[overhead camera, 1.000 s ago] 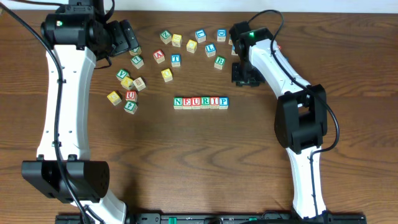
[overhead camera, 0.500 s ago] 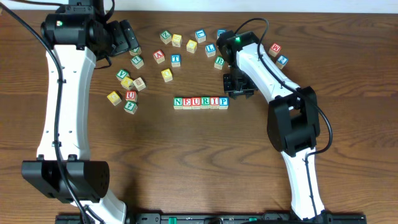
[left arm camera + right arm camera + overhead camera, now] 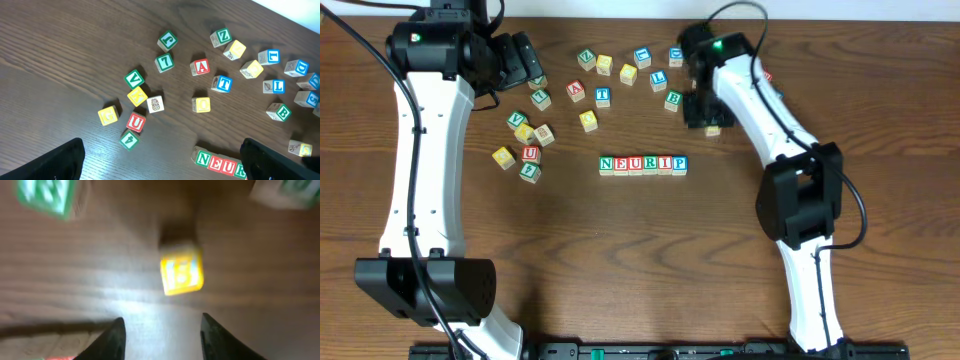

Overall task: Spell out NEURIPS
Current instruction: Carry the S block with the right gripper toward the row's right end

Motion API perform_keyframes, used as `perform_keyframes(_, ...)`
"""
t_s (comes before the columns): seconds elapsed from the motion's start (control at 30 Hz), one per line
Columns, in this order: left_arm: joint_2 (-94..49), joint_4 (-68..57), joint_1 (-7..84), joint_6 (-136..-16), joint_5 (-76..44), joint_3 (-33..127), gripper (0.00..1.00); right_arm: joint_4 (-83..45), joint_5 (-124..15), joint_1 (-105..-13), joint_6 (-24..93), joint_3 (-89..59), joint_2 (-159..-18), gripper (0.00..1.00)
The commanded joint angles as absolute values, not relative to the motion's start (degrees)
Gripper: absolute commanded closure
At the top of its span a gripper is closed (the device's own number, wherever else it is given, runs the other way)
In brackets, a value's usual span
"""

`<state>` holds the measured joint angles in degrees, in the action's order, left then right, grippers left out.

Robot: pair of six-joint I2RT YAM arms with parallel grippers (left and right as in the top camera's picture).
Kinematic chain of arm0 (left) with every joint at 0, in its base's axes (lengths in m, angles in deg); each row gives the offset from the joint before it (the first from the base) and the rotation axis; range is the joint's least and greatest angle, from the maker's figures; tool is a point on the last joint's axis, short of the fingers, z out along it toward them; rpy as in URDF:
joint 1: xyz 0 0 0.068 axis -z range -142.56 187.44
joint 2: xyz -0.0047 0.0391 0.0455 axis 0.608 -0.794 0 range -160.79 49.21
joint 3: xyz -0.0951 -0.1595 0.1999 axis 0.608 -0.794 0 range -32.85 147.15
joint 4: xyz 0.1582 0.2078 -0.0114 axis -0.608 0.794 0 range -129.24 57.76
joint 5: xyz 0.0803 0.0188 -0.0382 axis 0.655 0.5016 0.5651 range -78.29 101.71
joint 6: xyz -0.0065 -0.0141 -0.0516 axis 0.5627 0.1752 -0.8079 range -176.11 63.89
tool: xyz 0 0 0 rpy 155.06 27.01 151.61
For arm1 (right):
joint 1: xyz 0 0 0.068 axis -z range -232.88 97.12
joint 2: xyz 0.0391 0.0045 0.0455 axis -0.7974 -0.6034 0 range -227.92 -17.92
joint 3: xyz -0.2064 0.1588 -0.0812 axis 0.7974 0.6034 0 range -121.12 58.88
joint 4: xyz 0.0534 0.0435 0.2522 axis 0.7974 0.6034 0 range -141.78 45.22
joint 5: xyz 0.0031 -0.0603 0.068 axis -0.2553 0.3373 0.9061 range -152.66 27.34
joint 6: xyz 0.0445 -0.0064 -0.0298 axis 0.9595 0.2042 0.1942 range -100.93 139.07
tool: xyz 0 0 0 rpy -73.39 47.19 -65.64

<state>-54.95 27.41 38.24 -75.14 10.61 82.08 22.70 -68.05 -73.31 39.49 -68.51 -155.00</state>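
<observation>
Blocks in a row (image 3: 642, 164) spell NEURIP mid-table (image 3: 620, 260). At two o'clock from the P, the yellow-topped cube (image 3: 181, 273) lies loose, just past the right gripper (image 3: 162, 322), whose fingers are apart and hold nothing. At ten o'clock, the left gripper (image 3: 160, 145) gapes wide, empty too.

Dark wood-grain surface (image 3: 620, 260). Spare blocks lie loose toward 11 to 12 o'clock in the overhead view. Red A block (image 3: 576, 90); blue T block (image 3: 603, 96) just beside, at its 3 o'clock. Green B block (image 3: 673, 100) farther along at 3 o'clock. Green V block (image 3: 517, 120) well apart at 8 o'clock, with the pineapple-picture block (image 3: 155, 104) near it.
</observation>
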Motion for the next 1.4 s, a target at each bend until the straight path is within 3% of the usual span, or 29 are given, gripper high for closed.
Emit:
perform_keyframes(0.0, -55.4, 27.6, 38.0, -74.5, 11.3, 81.7, 0.02, 19.6, -68.5, -71.0, 38.0, -69.6, -153.2, 0.54)
perform_keyframes(0.63, -55.4, 27.6, 38.0, -74.5, 11.3, 81.7, 0.02, -1.3, -68.1, -68.2, 36.2, -55.4, -153.3, 0.54)
perform_keyframes(1.0, -55.4, 27.6, 38.0, -74.5, 11.3, 81.7, 0.02, 7.3, -66.6, -68.2, 37.7, -54.8, -153.3, 0.63)
perform_keyframes(1.37, -55.4, 27.6, 38.0, -74.5, 11.3, 81.7, 0.02, 16.3, -63.9, -68.3, 40.3, -54.8, -153.3, 0.66)
